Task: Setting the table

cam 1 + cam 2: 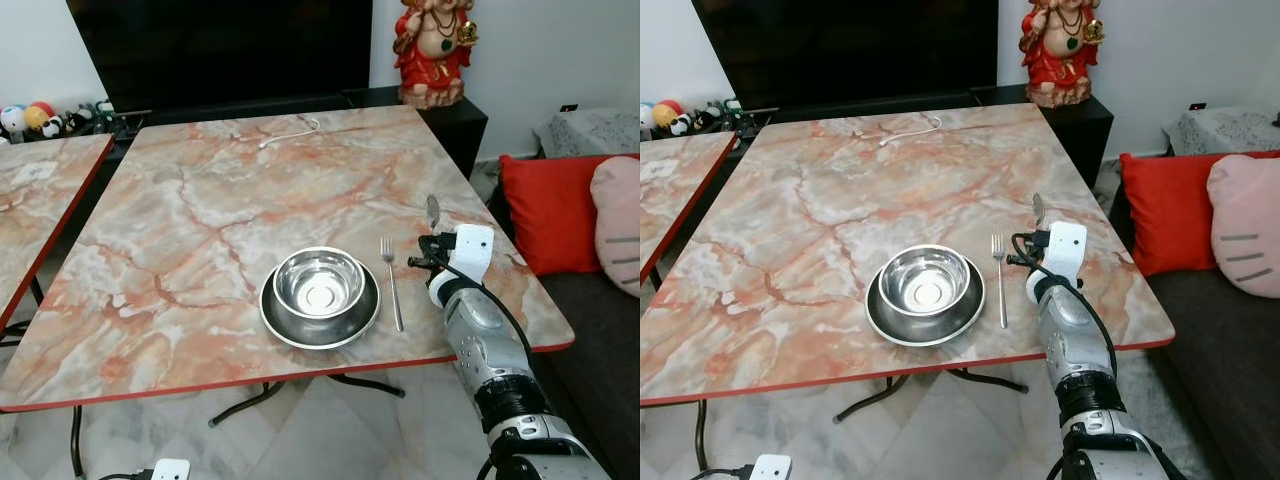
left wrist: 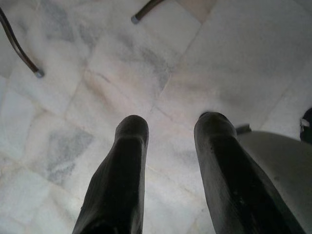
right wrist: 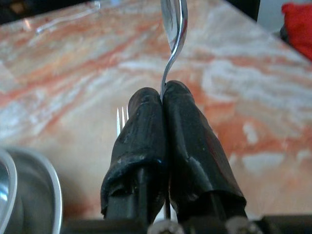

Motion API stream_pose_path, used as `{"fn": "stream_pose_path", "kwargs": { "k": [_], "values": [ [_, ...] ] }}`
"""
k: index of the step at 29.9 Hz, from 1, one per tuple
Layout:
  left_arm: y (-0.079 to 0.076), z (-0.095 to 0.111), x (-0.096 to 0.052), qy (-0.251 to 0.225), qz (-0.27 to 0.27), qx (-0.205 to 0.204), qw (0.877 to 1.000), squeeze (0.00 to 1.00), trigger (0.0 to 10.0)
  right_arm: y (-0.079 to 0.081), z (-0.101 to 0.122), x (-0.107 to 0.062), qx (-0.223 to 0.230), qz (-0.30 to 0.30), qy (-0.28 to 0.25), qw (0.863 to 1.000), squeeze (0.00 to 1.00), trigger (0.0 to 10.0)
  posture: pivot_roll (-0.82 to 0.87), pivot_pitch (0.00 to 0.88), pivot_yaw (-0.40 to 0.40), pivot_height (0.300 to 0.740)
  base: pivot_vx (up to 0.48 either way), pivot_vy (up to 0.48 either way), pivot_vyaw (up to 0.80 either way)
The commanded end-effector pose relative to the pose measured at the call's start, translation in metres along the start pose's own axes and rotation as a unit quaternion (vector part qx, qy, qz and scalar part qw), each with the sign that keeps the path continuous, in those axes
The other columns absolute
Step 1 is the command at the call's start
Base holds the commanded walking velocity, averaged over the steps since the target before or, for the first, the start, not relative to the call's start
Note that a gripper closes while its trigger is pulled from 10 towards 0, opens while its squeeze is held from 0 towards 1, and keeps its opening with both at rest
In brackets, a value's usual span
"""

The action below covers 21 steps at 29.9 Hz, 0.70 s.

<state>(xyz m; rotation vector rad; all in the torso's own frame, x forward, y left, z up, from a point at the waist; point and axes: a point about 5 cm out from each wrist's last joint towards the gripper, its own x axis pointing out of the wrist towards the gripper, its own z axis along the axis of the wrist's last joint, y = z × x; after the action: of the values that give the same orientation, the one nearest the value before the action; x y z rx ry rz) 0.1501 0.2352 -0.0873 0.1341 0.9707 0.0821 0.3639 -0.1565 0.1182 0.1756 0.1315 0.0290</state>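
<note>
Table: a rectangular marble-patterned table with a red rim (image 1: 200,220) carries the setting near its front edge, toward the right corner.
Bowl and plate: a shiny round steel bowl (image 1: 319,281) sits inside a dark-rimmed round steel plate (image 1: 300,332), close to the front edge.
Fork: a slim silver fork (image 1: 391,280) lies flat just beside the plate's right side, tines pointing to the far edge.
Right gripper: the right gripper (image 3: 162,100) hovers above the table's right edge, beyond the fork, fingers clenched on a shiny silver spoon (image 3: 173,29) whose bowl sticks up past the fingertips.
Left gripper: the left gripper (image 2: 170,127) hangs over the pale marble floor tiles (image 2: 97,73), fingers spread apart, holding nothing.
Far edge: a white cable (image 1: 290,131) lies there.
</note>
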Motion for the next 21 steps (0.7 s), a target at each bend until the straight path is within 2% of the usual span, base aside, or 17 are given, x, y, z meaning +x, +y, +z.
{"fn": "stream_pose_path", "kwargs": {
  "k": [1,6,13,21],
  "values": [
    [0.002,-0.001,-0.001,-0.001,0.001,-0.009,1.000,0.00,10.0,0.007,0.015,0.002,-0.021,0.009,-0.031,0.999,0.00,10.0,-0.10,0.000,0.052,0.740,0.259,0.000,0.00],
    [-0.001,-0.003,-0.001,-0.001,0.000,-0.012,1.000,0.00,10.0,0.004,0.014,0.000,-0.033,0.005,-0.030,0.999,0.00,10.0,-0.10,0.000,0.020,0.740,0.253,0.000,0.00],
    [-0.004,-0.007,-0.002,0.004,-0.001,-0.013,1.000,0.00,10.0,0.004,0.014,-0.003,-0.038,0.008,-0.031,0.999,0.00,10.0,-0.10,0.000,0.012,0.740,0.000,0.000,0.00],
    [-0.004,-0.010,-0.003,0.006,-0.005,-0.005,1.000,0.00,10.0,-0.001,0.009,-0.008,-0.034,-0.017,-0.030,0.999,0.00,10.0,-0.11,0.000,0.032,0.740,0.000,0.000,0.00]
  ]
}}
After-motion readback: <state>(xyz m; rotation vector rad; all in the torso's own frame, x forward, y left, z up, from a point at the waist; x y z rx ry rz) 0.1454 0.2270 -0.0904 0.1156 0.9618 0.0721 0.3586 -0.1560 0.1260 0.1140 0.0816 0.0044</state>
